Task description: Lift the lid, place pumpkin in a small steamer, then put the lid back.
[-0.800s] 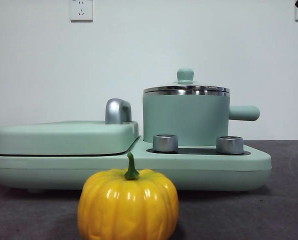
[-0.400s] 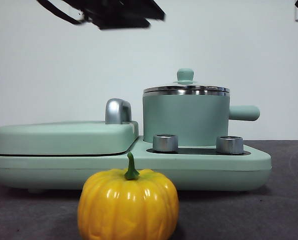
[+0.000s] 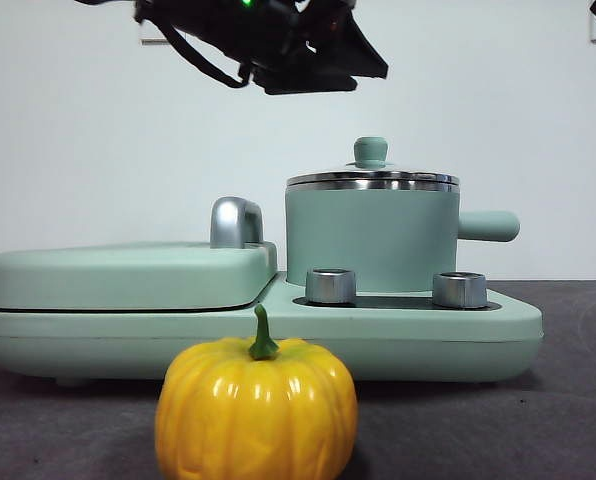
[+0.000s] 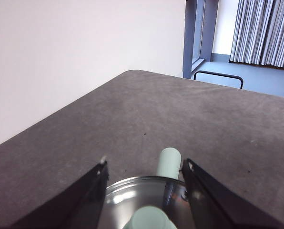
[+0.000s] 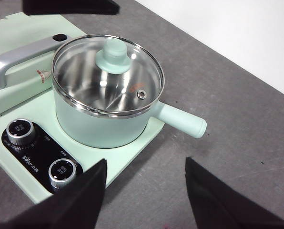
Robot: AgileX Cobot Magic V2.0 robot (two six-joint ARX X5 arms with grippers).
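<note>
The glossy yellow-orange ribbed pumpkin [image 3: 256, 408] with a curved green stem sits on the dark grey table [image 3: 558, 420] at six o'clock in the front view, just in front of the wide mint-green appliance base [image 3: 478, 340] and apart from any gripper. Going left to right across that base, the flat mint-green griddle cover [image 3: 128, 272] lies at nine o'clock with its curved silver handle [image 3: 236, 221] beside it. Next stands the small steamer [image 3: 371, 238], a mint-green cylindrical pot with a steel rim and a stubby side handle pointing to three o'clock. The round clear glass lid [image 3: 372, 178] with its small mint-green knob is seated on the steamer's rim.

The left gripper [image 3: 308, 75] hangs dark at twelve o'clock in the front view, above the pot and a little to its left, well clear of the knob. In the left wrist view its jaws stand spread, empty, with the lid's glass and knob between them below. The right gripper [image 5: 144, 183] waits off to the side, jaws likewise parted and holding nothing, looking down at the pot from a distance.

As a judgement, the task is at its very start: the lid is not yet lifted, the pumpkin untouched, so all three steps remain.
</note>
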